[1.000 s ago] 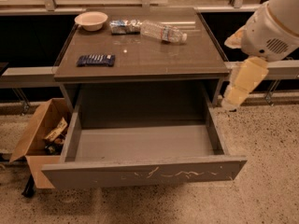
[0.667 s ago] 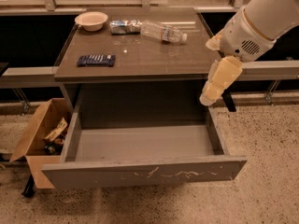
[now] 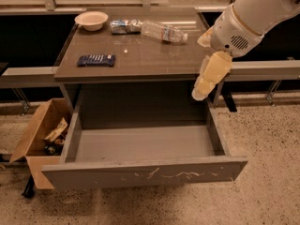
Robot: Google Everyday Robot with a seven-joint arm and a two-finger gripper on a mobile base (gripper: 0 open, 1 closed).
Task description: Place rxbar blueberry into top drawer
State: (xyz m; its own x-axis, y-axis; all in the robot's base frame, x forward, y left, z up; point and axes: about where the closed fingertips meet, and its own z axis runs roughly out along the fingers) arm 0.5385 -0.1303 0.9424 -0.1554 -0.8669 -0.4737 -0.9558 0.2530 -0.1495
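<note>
The rxbar blueberry (image 3: 96, 60), a flat dark navy bar with pale lettering, lies on the left part of the brown cabinet top (image 3: 140, 55). The top drawer (image 3: 140, 144) is pulled fully out below it, grey, with a scratched front panel, and nothing lies in it. My gripper (image 3: 206, 81) hangs from the white arm at the right front corner of the cabinet top, above the drawer's right rear corner. It is far to the right of the bar and holds nothing that I can see.
A white bowl (image 3: 91, 19), a crinkly silver-blue packet (image 3: 125, 26) and a clear plastic bottle (image 3: 164, 32) lie at the back of the cabinet top. An open cardboard box (image 3: 40, 135) with scraps stands on the floor to the left of the drawer.
My arm and gripper have moved left and inward, from beside the cabinet's right side to its right front corner. The bar and the drawer have not moved.
</note>
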